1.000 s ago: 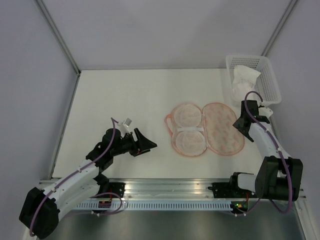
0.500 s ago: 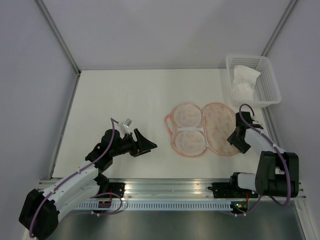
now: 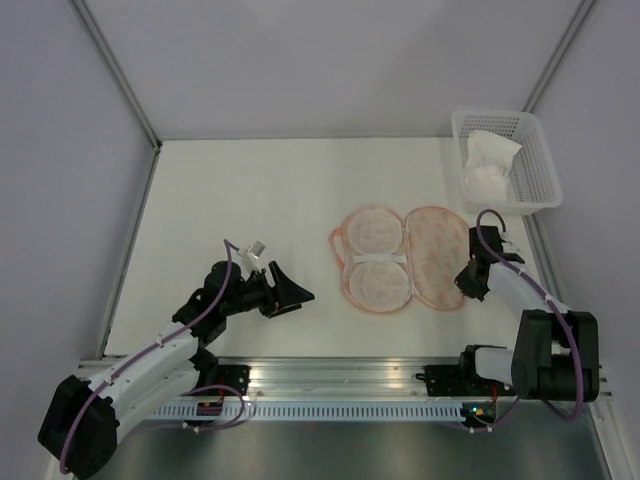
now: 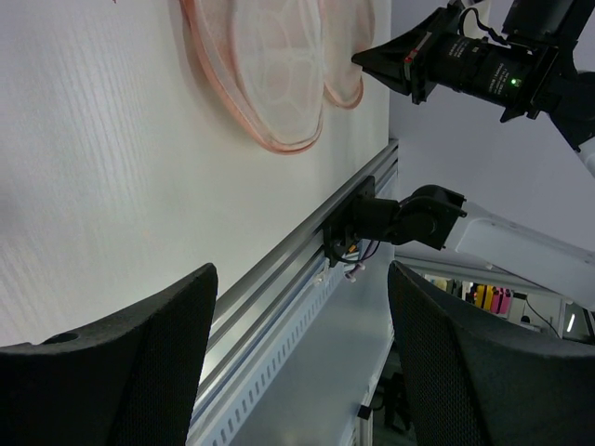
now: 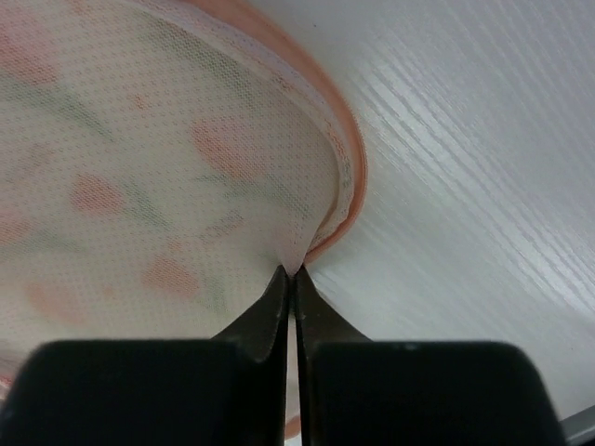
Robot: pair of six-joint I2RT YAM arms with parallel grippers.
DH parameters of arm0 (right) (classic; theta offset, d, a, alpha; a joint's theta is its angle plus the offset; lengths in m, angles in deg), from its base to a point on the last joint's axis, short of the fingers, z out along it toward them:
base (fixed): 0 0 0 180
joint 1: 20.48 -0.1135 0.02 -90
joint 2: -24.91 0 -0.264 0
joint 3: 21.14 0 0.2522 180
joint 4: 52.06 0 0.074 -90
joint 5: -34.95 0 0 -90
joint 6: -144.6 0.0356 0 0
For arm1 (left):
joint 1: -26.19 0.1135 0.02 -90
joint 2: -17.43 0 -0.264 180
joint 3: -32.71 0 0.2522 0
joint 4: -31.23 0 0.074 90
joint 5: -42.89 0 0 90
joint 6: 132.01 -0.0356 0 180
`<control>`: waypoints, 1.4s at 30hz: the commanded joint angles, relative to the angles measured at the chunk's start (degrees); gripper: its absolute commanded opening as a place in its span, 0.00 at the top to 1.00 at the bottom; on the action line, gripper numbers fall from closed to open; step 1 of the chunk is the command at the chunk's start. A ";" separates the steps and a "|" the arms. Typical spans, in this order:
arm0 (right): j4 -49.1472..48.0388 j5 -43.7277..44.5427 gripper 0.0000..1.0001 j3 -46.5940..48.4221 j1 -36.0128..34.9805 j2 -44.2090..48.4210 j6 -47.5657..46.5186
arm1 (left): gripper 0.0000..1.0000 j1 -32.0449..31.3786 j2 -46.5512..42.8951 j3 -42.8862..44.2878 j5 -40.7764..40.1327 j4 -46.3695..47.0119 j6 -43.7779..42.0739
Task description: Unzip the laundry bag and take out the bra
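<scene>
the laundry bag [image 3: 410, 258] lies unzipped and spread flat on the desk [image 3: 250, 200]. its two rounded halves sit side by side with the pale mesh lining facing up and a pink rim around both. a white band crosses the left half, and the orange-red print shows faintly through the right half.

the right fingers [image 3: 470, 281] are low at the bag's right edge, toward its near side. in the right wrist view the right fingers [image 5: 270, 325] are pressed together with a small pucker of mesh lining pinched between the tips, just inside the pink rim.

the left fingers [image 3: 285, 287] are well apart from the bag on its left, above the desk and pointing toward it. in the left wrist view the left fingers [image 4: 139, 362] are spread wide with nothing between them.

the bra [image 3: 487, 160] lies crumpled in a white plastic mesh basket [image 3: 540, 170], beyond the bag's right half at the desk's far right corner, and it touches neither arm.
</scene>
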 commanded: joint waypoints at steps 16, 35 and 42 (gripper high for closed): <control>-1.77 -2.42 1.00 10.48 -15.23 10.98 -10.04 | 0.22 -0.16 -1.97 1.65 -0.25 -0.70 0.60; -23.04 -14.02 0.97 18.41 -59.16 -16.07 -23.93 | 0.22 -0.25 -27.19 4.55 -16.60 -21.35 2.62; -25.41 -13.41 0.52 16.56 -62.09 -16.19 -20.59 | 0.22 -0.25 -27.37 4.37 -17.39 -23.64 2.36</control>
